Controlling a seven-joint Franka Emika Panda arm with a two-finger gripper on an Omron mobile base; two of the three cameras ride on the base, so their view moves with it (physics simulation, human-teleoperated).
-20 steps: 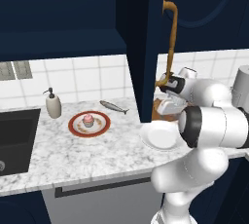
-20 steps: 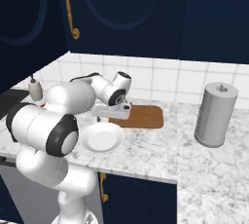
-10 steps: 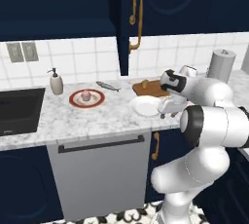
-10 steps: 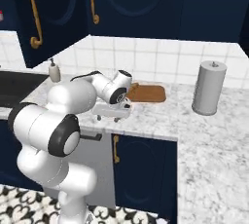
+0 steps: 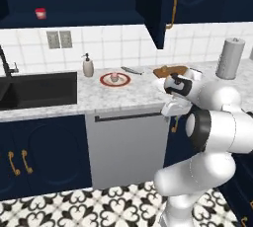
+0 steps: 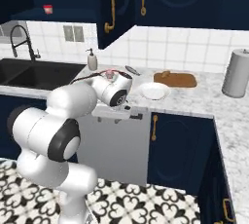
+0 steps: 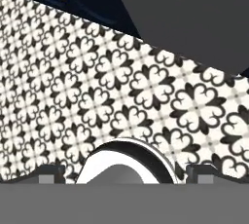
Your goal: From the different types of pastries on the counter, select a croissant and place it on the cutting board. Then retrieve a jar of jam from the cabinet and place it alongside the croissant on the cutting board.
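Left base view: red jam jar (image 5: 40, 13) on open cabinet shelf, cupcake (image 5: 114, 76) on plate, cutting board (image 5: 170, 70) on counter (image 5: 64, 98); right base view: croissant (image 6: 166, 74) on board, gripper visible; hand view: finger tips (image 7: 51, 173) spread wide, holding nothing, patterned floor (image 7: 97, 91).

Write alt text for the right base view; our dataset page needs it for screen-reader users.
A white robot arm folds in front of a marbled counter holding a cutting board with a croissant, a white plate and a grey canister. A red jar sits in the open cabinet.
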